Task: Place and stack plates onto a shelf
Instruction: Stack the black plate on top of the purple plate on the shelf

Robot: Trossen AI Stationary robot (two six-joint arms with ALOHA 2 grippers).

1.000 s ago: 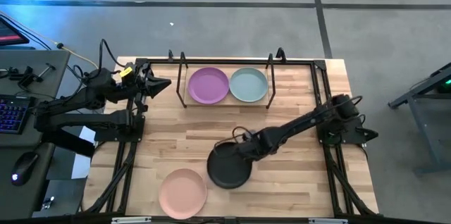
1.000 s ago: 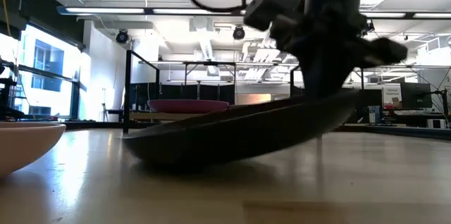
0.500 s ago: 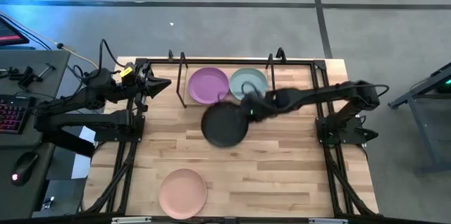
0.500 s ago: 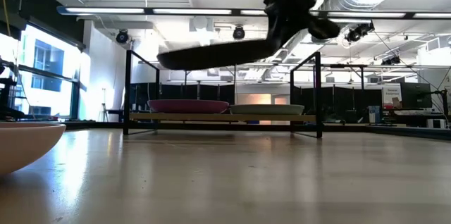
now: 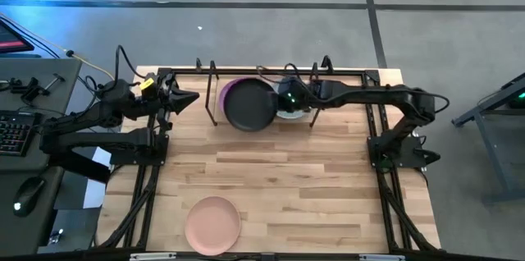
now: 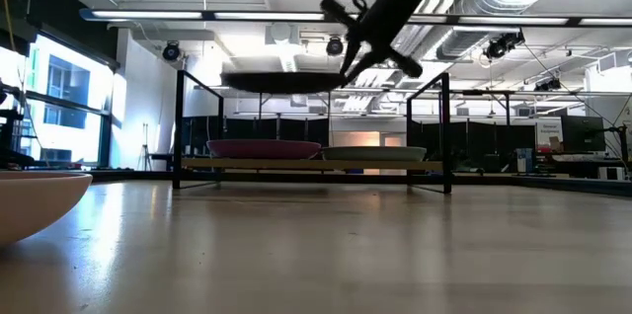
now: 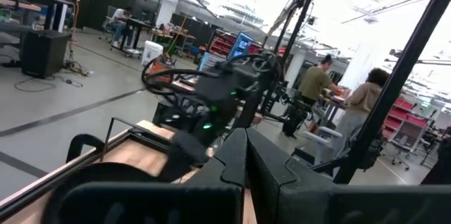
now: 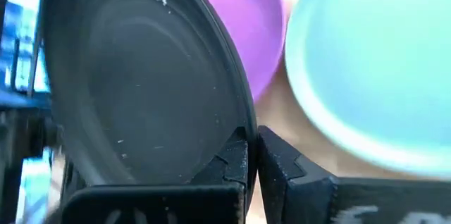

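Wooden worktop [image 5: 279,179]: purple plate [image 5: 226,93] and blue-green plate [image 5: 289,113] rest on the shelf [image 5: 316,118] at upper centre, right jaws [image 5: 277,103] clamp the black plate [image 5: 248,105] above purple, pink plate [image 5: 212,224] remains lower left, left jaws [image 5: 190,98] closed and idle.

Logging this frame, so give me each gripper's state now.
Left gripper: shut, holding nothing, parked at the table's left rear.
Right gripper: shut on the black plate, above the purple plate.

overhead view, level low view, 2 wrist close-ups
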